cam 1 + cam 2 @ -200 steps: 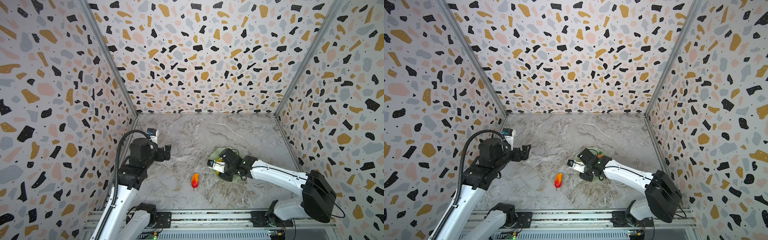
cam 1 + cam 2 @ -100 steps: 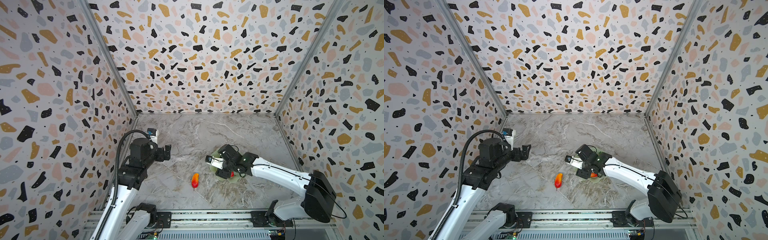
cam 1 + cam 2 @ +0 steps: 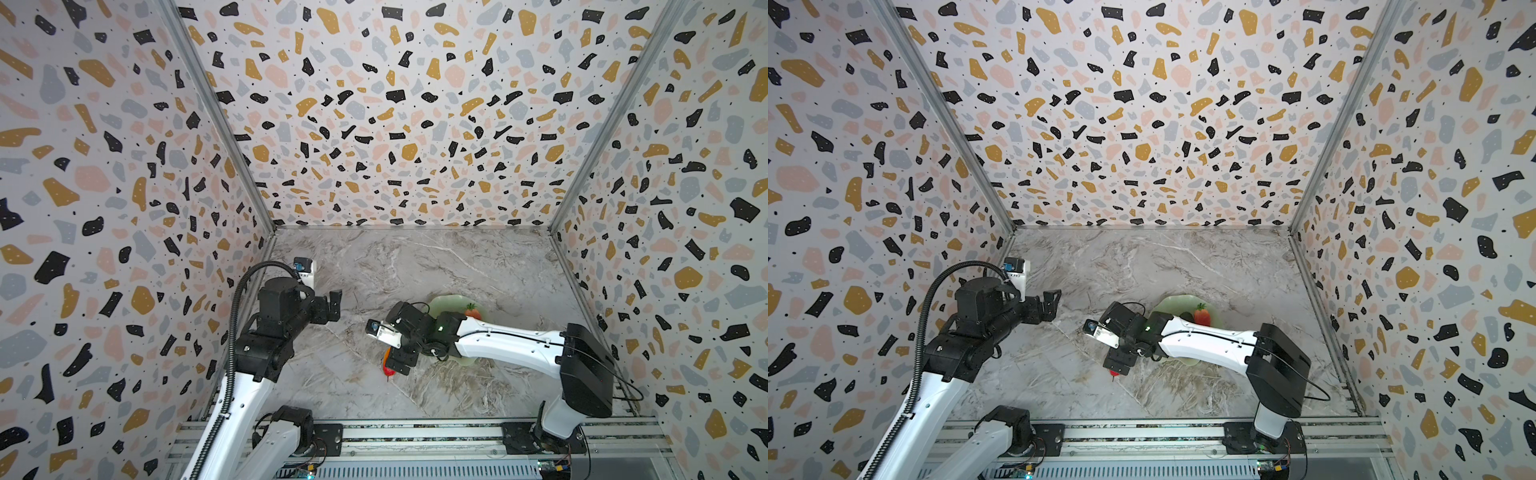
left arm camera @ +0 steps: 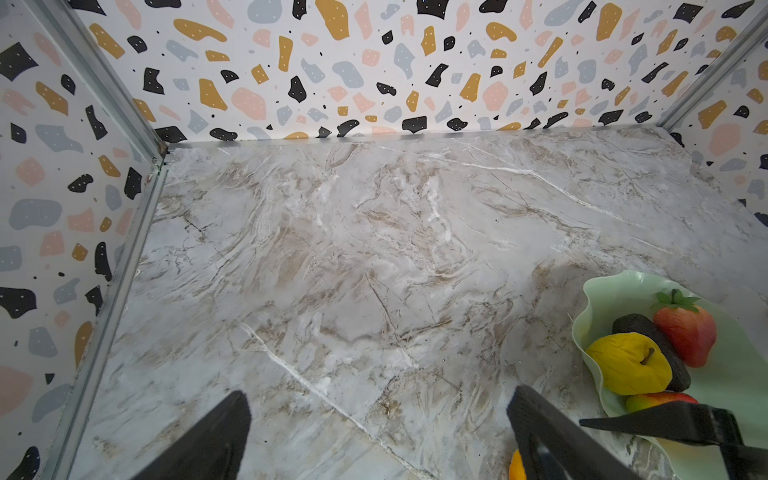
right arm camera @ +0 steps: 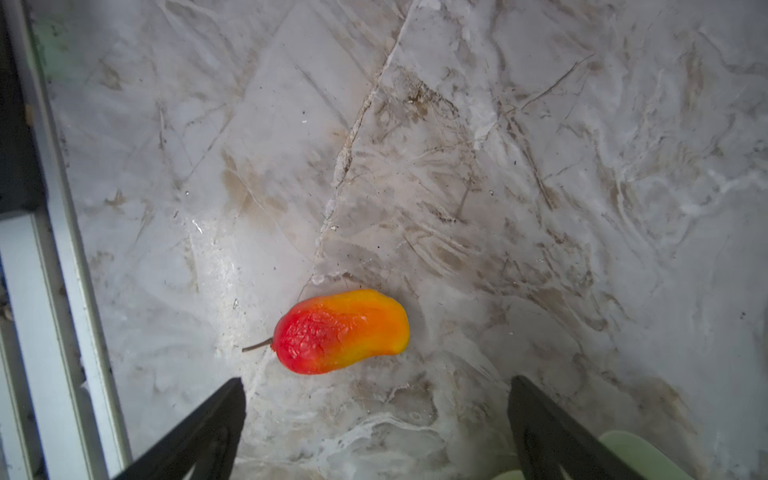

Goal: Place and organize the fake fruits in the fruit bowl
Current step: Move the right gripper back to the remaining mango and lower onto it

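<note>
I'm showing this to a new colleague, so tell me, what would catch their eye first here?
The loud terrazzo walls boxing in the marble table. Then the red-orange fruit lying on the marble under the open right gripper, and the pale-green bowl beside it holding a strawberry, yellow apple and blackish fruit.

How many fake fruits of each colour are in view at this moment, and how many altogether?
Yellow: 1, the apple-like fruit
Blackish: 1, the oval fruit
Red with green top: 1, the strawberry
Red-orange: 2, one oblong fruit in the fruit bowl, another oblong fruit on the table
Total: 5
</note>
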